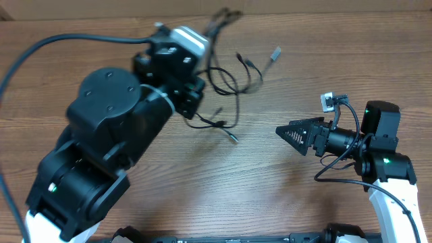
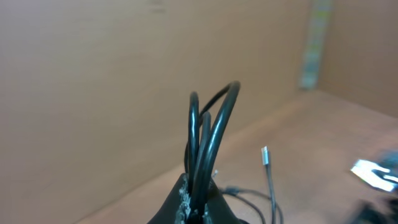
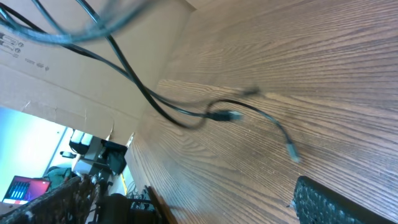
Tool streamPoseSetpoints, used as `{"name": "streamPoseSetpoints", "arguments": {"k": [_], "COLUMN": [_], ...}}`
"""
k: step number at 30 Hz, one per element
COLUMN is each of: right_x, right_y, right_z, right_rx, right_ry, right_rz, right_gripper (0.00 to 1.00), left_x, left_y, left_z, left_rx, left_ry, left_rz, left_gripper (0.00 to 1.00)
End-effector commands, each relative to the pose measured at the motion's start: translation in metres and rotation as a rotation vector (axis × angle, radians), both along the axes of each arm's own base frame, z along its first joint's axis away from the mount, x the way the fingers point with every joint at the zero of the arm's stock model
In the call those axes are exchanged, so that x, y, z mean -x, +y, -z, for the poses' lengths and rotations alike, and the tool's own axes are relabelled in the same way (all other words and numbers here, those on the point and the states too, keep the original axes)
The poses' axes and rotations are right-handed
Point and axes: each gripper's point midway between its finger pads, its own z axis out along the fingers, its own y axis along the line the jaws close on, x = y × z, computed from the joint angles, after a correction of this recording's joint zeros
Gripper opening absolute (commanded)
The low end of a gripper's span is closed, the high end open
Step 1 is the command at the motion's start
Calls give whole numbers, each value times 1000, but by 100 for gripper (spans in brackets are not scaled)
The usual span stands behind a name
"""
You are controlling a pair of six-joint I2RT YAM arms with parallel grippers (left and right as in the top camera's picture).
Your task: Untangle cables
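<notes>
Left arm (image 1: 108, 128), bulky black rounded joints, silver wrist block (image 1: 191, 40), right arm (image 1: 378, 145), white link (image 1: 398, 202), green lights (image 1: 386, 160), looped wires (image 1: 337, 162), textured triangular fingers (image 1: 300, 135)

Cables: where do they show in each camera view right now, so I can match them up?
Overhead: cables spread across the upper middle.
Left wrist: cables looped upright at centre, pinched in the left pincer.
Right wrist: cables run from upper left to centre.
Shared landmark: wood table.

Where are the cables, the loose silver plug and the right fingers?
Cables (image 2: 193, 124), left wrist view, raised loop.
Silver plug (image 1: 275, 52), overhead view, its metal end.
Right fingers (image 1: 300, 135), overhead view, black triangular side.
</notes>
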Motion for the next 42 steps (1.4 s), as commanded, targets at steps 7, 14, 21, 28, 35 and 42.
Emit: {"name": "streamPoseSetpoints", "arguments": {"k": [7,14,21,28,35,42], "right_x": [-1,-3,-6,-8,-8,-8], "right_y": [0,-1,-4,-7,-7,-6], "right_z": [-3,-2,2,4,4,5], "right_rx": [-5,1,23,40,39,40], "right_ry": [-2,4,6,8,8,11], "right_rz": [4,16,38,55,55,55], "right_gripper": [100,100,100,100,100,100], "left_x": [-25,-54,-61,-59,-57,-64], "left_y": [-24,-33,37,100,130,141], "left_z": [93,170,186,203,224,274], "left_rx": [-202,-216,-145,-122,-246,-404], "left_ry": [275,537,643,764,865,979], "left_rz": [30,-93,-475,-643,-539,-530], "left_gripper": [4,5,24,25,34,57]}}
